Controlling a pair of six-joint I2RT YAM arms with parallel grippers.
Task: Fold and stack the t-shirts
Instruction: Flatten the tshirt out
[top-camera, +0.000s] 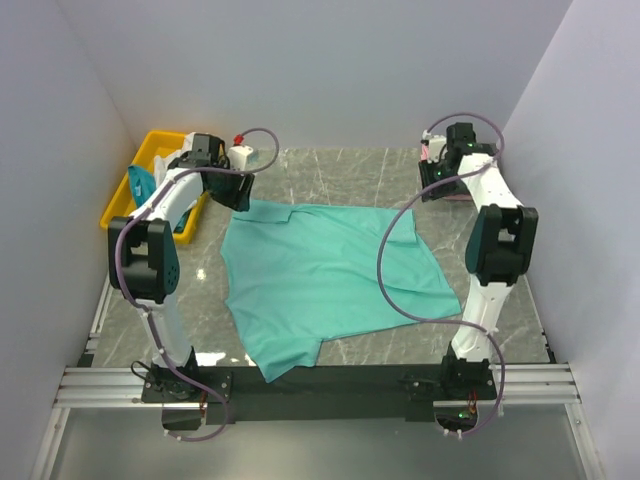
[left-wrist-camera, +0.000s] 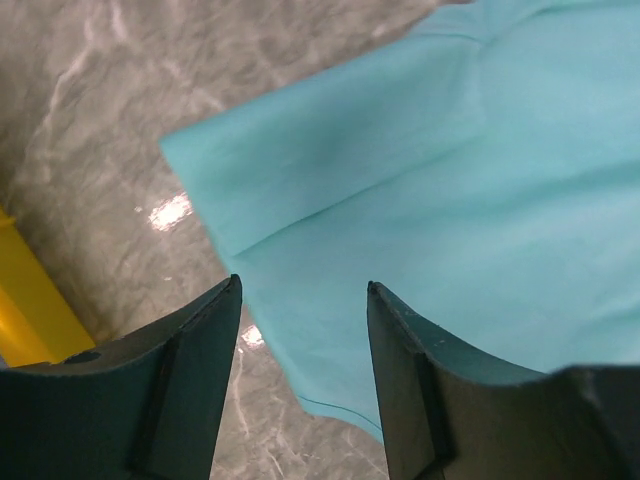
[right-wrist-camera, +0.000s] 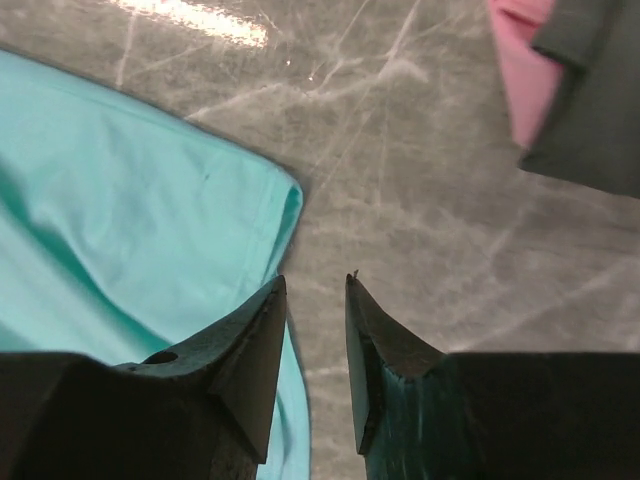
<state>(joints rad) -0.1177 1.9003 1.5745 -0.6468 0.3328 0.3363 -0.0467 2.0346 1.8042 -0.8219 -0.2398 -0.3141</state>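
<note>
A sea-green short-sleeved t-shirt (top-camera: 330, 280) lies spread flat on the marble table, collar toward the far left. My left gripper (top-camera: 232, 190) hovers over the shirt's far-left sleeve (left-wrist-camera: 330, 170), open and empty (left-wrist-camera: 303, 285). My right gripper (top-camera: 437, 180) is at the far right, just beside the shirt's far-right sleeve edge (right-wrist-camera: 150, 220). Its jaws stand slightly apart and empty (right-wrist-camera: 316, 280). A pink shirt (right-wrist-camera: 525, 70) and a dark grey shirt (right-wrist-camera: 600, 100) lie stacked beyond the right gripper.
A yellow plastic bin (top-camera: 150, 150) stands at the far left, holding teal cloth (top-camera: 140, 183) and white cloth (top-camera: 190, 158); its edge shows in the left wrist view (left-wrist-camera: 30, 310). White walls close in the table on three sides.
</note>
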